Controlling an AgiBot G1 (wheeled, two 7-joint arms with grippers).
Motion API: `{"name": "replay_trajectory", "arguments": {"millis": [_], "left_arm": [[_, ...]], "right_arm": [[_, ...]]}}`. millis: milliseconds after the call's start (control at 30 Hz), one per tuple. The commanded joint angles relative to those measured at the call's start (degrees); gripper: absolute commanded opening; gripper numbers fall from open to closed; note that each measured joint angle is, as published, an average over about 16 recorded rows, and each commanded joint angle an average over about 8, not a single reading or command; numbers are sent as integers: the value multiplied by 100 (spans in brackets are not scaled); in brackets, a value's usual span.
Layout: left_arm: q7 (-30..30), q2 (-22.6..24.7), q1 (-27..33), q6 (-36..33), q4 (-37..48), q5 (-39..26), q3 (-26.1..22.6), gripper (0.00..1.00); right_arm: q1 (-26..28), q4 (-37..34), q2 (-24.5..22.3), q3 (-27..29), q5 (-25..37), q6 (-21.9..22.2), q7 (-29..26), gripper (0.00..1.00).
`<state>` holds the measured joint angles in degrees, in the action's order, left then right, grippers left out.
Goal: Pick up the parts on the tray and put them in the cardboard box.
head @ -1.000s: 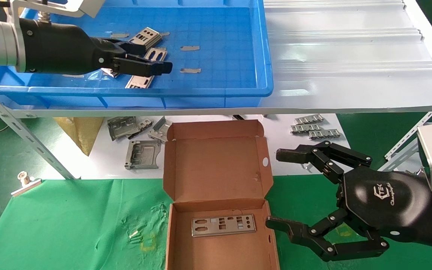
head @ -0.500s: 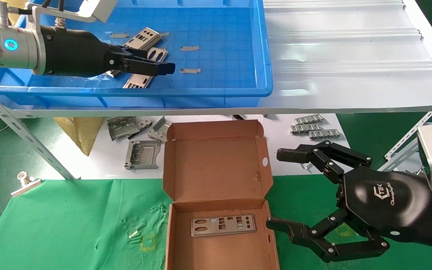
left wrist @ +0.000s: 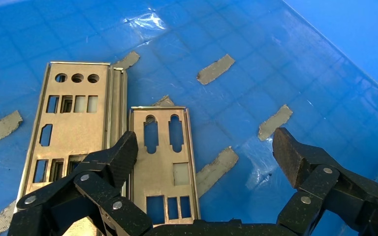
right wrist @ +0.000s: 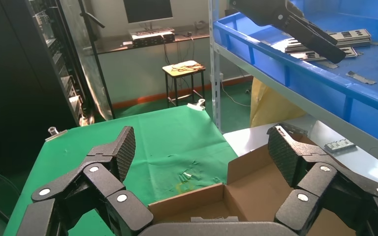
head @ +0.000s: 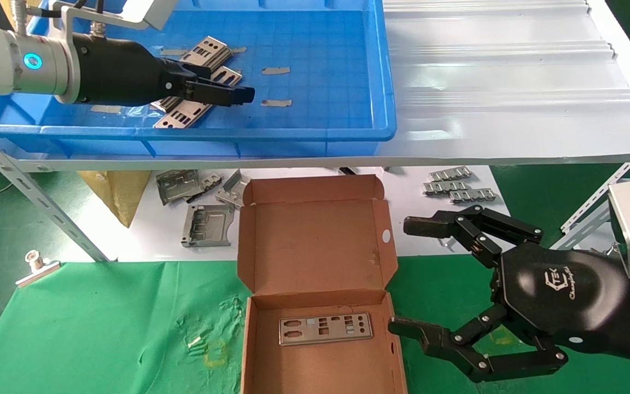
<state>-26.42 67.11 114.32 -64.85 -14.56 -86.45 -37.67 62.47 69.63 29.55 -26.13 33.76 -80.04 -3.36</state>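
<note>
Nearest the robot, the right hand [head: 410, 276] is idling beside the cardboard box [head: 315, 241], its fingers spread wide and holding nothing. One plate [head: 326, 328] is already lying flat on the box floor. The box is sitting on the green tabletop [head: 91, 323], with darker stamped brackets [head: 200, 208] lying beyond it. Farther off, on the shelf, the left hand [head: 241, 96] is hovering inside the tray [head: 320, 131], fingers parted wide and empty, above the remaining parts [left wrist: 123, 142], which are lying partly overlapped on the grid floor. The plates are looking thin, stiff and light, with smooth faces likely to be slippery and flush to the floor. Gripping across the narrow width at a raised edge lip appears soundest; the overlapped plate may be dragging along if caught.
</note>
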Motion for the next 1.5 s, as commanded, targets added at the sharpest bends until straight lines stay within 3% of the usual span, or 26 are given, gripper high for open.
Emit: {"name": "replay_trajectory", "arguments": {"millis": [33,67,133,700,767,967,1033,1500], "left_arm": [[27,28,13,36,64,-11,-5,17],[59,35,15,57,81,-15,-6,7],[135,46,18,80,101,-15,-3,0],[472,149,36,78,296,125,88,1],[505,160,38,77,314,150,105,11],[616,159,55,92,360,186,133,84],[650,158,59,112,382,180,132,99],[912,119,90,70,417,244,179,100]], "right_arm": [[0,0,0,0,0,0,0,100],[0,0,0,0,0,0,0,100],[0,0,0,0,0,0,0,100],[0,0,0,0,0,0,0,100],[0,0,0,0,0,0,0,100],[0,0,0,0,0,0,0,100],[0,0,0,0,0,0,0,100],[0,0,0,0,0,0,0,100]]}}
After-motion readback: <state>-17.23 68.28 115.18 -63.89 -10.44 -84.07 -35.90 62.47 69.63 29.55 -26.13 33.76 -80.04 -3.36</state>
